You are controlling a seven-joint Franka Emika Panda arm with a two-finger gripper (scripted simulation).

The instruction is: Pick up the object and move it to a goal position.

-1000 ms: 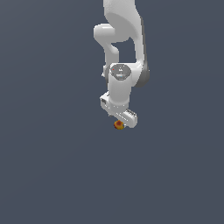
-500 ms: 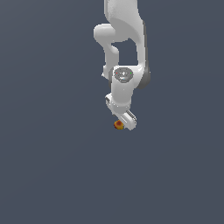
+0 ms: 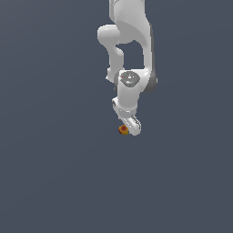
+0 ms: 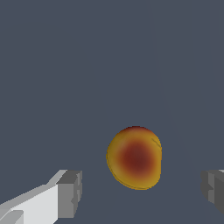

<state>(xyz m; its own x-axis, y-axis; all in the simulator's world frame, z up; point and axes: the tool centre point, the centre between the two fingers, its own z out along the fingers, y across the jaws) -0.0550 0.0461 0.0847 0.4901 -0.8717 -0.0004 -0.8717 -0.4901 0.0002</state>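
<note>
In the exterior view the upper part of the white arm (image 3: 129, 54) is cut off by the top edge, and the claw (image 3: 129, 126) is seen only as a small white lump, so its fingers cannot be made out there. The ball (image 3: 123, 130), mottled red, orange and yellow, is partly hidden behind the claw's lower end, peeking out on the exterior view's left. In the wrist view the ball (image 4: 134, 157) is shown whole, with a dark red centre and a yellow-orange rim, lying between the two grey fingertips (image 4: 70, 194), the right one of which is cut off by the picture's edge. Clear gaps are seen between the ball and both fingertips, so the claw (image 4: 142, 190) is spread wide and nothing is gripped. The ball is set against a plain dark grey ground (image 3: 54, 173); whether it rests on it cannot be told for certain. Compared with half a second ago, the claw and ball are found in nearly the same place, with little change in the arm's pose.
</note>
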